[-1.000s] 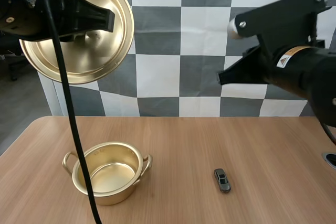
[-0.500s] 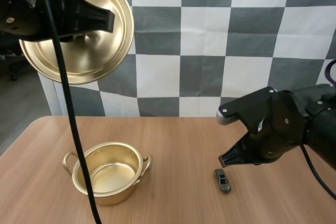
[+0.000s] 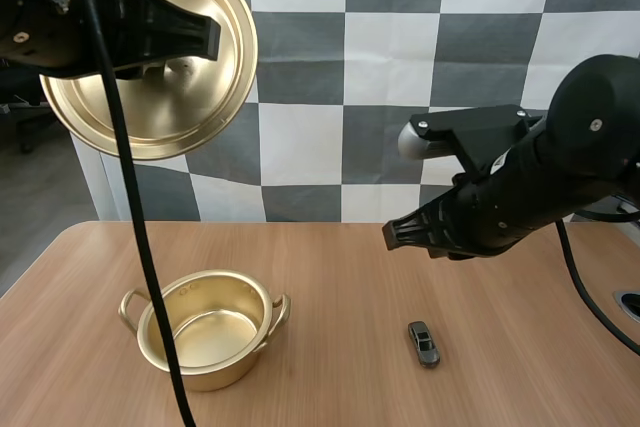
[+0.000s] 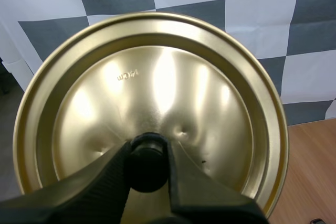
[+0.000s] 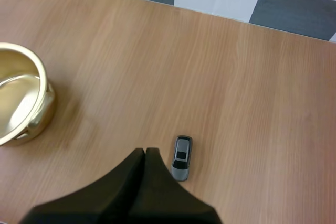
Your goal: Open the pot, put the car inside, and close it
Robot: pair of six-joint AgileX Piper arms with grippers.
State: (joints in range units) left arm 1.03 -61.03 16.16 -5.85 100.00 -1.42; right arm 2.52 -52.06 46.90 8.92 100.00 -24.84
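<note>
Right wrist view: our right fingers (image 5: 137,179) together, empty, over counter (image 5: 262,103); car (image 5: 181,164) lies just beside tips, away from pot (image 5: 38,113), long axis along fingers; our left fingers (image 4: 110,179) clamp lid (image 4: 157,77) by knob (image 4: 148,162); pot open.

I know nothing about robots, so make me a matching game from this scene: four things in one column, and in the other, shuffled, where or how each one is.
Things:
1. lid
2. pot
3. car
4. right tool

States:
A. shut on nothing, raised over the table
B. gripped in the left tool, high in the air
C. standing open and empty on the table
D. lying on the table, apart from the pot

Pairs: 1-B, 2-C, 3-D, 4-A
</note>
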